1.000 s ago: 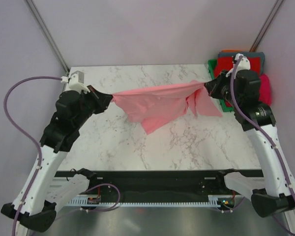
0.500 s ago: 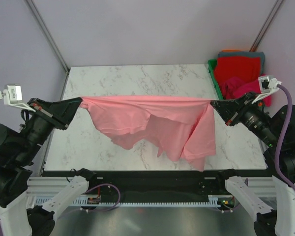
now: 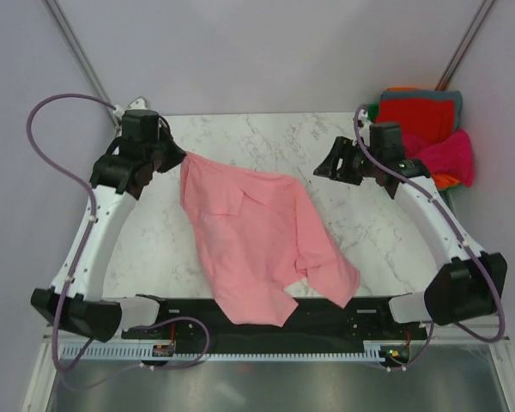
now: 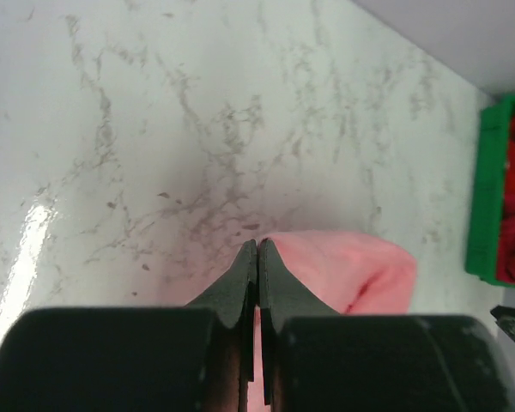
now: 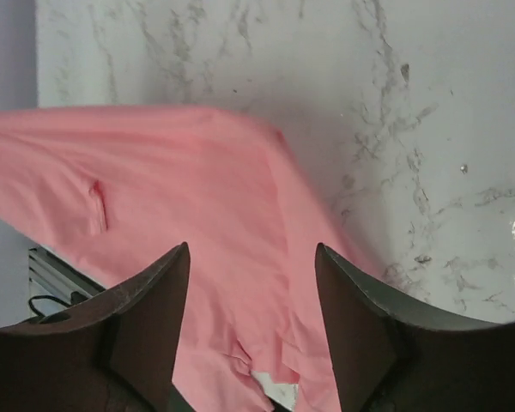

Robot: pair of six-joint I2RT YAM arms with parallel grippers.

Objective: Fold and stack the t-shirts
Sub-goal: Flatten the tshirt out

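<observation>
A light salmon-pink cloth t-shirt (image 3: 257,240) hangs crumpled and slantwise from the left gripper above the white marbled tabletop (image 3: 369,240), running from the far left towards the near edge, where its lower part overhangs the black rail (image 3: 352,313). The left gripper (image 3: 178,160) is closed tight on the shirt's far-left corner, the cloth pinched between its black fingers. The right gripper (image 3: 320,166) stands spread wide with nothing between its fingers, near the shirt's right side. A heap of red, magenta and orange cloth tees (image 3: 421,120) sits in the green plastic bin (image 4: 485,197) at the far right.
</observation>
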